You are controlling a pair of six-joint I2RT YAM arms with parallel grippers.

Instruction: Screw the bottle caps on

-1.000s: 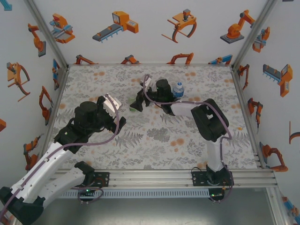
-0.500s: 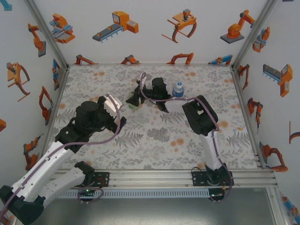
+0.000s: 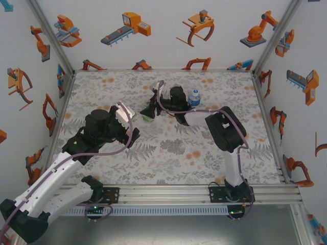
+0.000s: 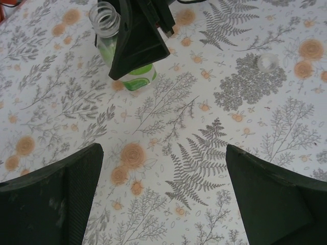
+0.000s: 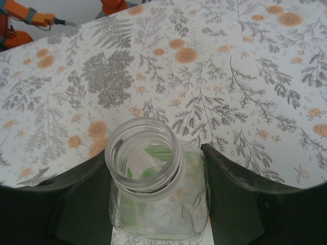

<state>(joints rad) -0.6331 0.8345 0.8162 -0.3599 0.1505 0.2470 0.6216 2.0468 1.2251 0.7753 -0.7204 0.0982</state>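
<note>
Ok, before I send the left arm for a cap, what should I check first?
1. Right gripper shut on the green bottle: ok.
2. Bottle neck open, no cap on it: ok.
3. Left gripper open and empty: ok.
4. Loose cap lying on the table, clear of both grippers: ok.
5. Bottle standing upright: cannot tell.

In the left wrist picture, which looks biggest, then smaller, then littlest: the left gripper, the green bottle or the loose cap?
1. left gripper, though only because it is nearest the camera
2. green bottle
3. loose cap
</note>
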